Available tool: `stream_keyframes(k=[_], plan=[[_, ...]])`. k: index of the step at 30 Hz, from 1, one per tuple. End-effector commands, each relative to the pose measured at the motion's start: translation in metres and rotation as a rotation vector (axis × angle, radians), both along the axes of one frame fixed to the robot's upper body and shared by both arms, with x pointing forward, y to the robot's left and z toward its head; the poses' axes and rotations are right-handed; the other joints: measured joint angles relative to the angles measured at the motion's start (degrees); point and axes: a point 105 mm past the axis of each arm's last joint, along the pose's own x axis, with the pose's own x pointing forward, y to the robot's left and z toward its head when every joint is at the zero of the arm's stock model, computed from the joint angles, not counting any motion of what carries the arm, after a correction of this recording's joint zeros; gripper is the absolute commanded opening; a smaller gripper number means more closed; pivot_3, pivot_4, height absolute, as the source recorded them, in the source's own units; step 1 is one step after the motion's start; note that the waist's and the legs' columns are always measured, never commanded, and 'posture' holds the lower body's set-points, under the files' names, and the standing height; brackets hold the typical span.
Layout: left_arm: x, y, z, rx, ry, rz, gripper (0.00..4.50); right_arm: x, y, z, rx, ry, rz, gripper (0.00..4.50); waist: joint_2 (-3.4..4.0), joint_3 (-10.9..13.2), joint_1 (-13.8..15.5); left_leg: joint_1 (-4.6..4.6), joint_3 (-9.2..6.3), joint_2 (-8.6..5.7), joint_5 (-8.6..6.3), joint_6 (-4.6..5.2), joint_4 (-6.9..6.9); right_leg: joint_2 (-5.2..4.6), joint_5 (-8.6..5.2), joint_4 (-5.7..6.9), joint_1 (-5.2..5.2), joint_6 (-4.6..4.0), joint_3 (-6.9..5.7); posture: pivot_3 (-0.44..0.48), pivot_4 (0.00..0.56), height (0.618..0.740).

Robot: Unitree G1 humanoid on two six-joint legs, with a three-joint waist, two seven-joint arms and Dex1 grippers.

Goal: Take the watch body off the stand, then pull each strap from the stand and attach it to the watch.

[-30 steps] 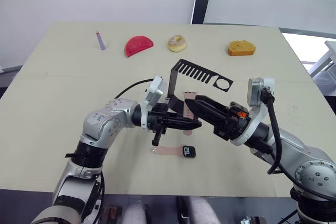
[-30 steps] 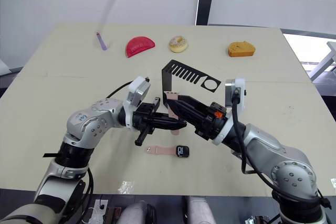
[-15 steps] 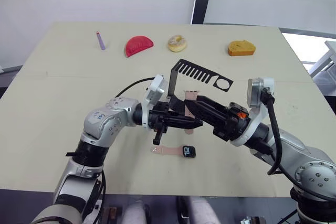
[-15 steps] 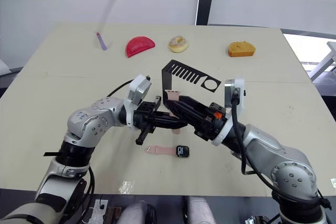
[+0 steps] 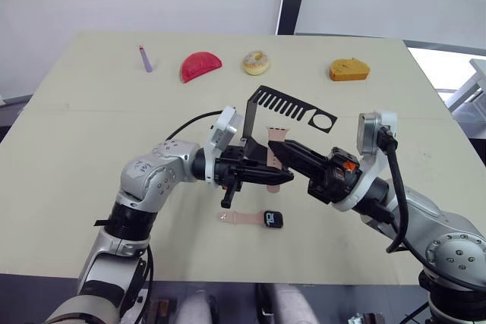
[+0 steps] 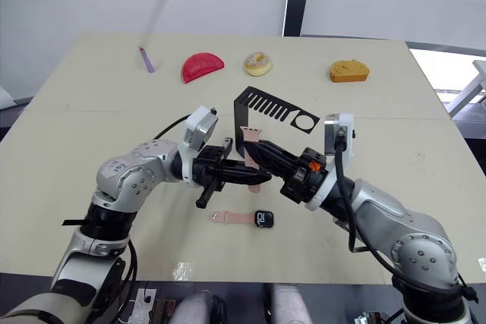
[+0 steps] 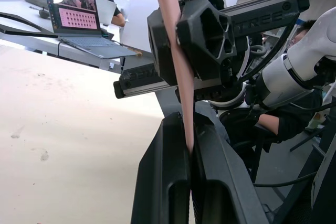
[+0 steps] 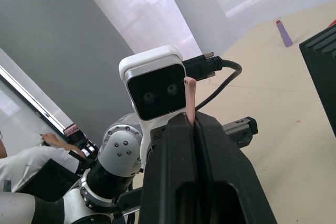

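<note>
A pale bench (image 5: 68, 149) fills the scene; in its middle stands the black stand (image 5: 262, 115), upright, its slotted top arm with a round hole reaching to the right; just near of the stand both grippers meet on one pink strap (image 5: 272, 158), which hangs in the air; the left gripper (image 5: 285, 177) comes in from the left with its jaws clenched on the strap's lower end, as the left wrist view shows the strap (image 7: 176, 51) pinched between the two black fingers (image 7: 163, 182); the right gripper (image 5: 275, 151) comes in from the right with its jaws clamped on the same strap higher up, the right wrist view showing the strap's tip (image 8: 189, 98) standing out above its closed fingers (image 8: 173, 166); nearer still, flat on the bench below the two grippers, lies the watch (image 5: 272, 219), its dark screen up, with a second pink strap (image 5: 241, 217) already joined to its left side; along the far edge of the bench, well apart from the work, lie a small purple stick (image 5: 145, 59) at the left, a red half-round piece (image 5: 200, 65), a doughnut (image 5: 256, 62), and an orange piece (image 5: 349, 70) at the right.
</note>
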Motion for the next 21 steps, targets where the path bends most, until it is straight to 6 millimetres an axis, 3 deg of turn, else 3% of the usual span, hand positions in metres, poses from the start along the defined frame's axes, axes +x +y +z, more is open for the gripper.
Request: stream_keyframes(k=[1, 4, 7, 11, 14, 17, 21], plan=[[-0.003, 0.000, 0.009, -0.029, -0.025, -0.009, 0.00, -0.011, 0.004, 0.015, 0.032, -0.071, 0.035, 0.04, 0.00, 0.0, 0.0, 0.00, 0.00, 0.00, 0.00, 0.00, 0.00, 0.00, 0.00, 0.00, 0.00, 0.00, 0.00, 0.000, 0.150, 0.737], [-0.002, 0.002, 0.008, -0.014, -0.016, -0.007, 0.00, -0.012, 0.004, 0.016, 0.026, -0.080, 0.041, 0.04, 0.00, 0.0, 0.0, 0.00, 0.00, 0.00, 0.00, 0.00, 0.00, 0.00, 0.00, 0.00, 0.00, 0.00, 0.00, 0.000, 0.150, 0.737], [-0.002, 0.007, 0.006, 0.020, -0.021, -0.008, 0.94, -0.013, 0.003, 0.016, -0.008, -0.096, 0.045, 0.00, 0.01, 0.0, -0.1, 0.00, 0.00, 0.00, 0.00, 0.00, 0.00, 0.00, 0.00, 0.00, 0.00, 0.00, 0.00, 0.000, 0.150, 0.737], [-0.001, 0.024, -0.004, 0.130, -0.116, 0.003, 2.97, -0.020, -0.005, 0.007, -0.166, -0.139, 0.055, 0.00, 0.04, 0.0, 0.0, -0.01, 0.00, 0.00, 0.00, 0.00, -0.01, 0.00, 0.00, -0.01, -0.02, 0.00, 0.00, 0.000, 0.150, 0.737], [0.002, 0.027, -0.024, 0.250, -0.220, 0.042, 4.40, -0.032, -0.016, -0.007, -0.324, -0.140, 0.088, 0.00, 0.05, 0.0, 0.2, -0.02, 0.00, 0.00, 0.00, 0.02, -0.14, -0.01, 0.01, -0.20, 0.00, 0.02, -0.01, 0.000, 0.150, 0.737], [-0.003, 0.028, -0.048, 0.360, -0.315, 0.033, 4.47, -0.044, -0.028, -0.024, -0.474, -0.116, 0.134, 0.00, 0.05, 0.0, 0.4, -0.05, -0.01, -0.05, 0.01, 0.11, -0.40, -0.04, 0.04, -0.48, 0.02, 0.08, -0.02, 0.000, 0.150, 0.737], [-0.005, 0.023, -0.071, 0.435, -0.382, 0.049, 4.47, -0.055, -0.042, -0.038, -0.546, -0.043, 0.170, 0.00, 0.03, 0.0, 0.4, -0.10, 0.00, -0.04, 0.01, 0.13, -0.65, -0.02, 0.08, -0.76, 0.01, 0.15, -0.03, 0.000, 0.150, 0.737]])
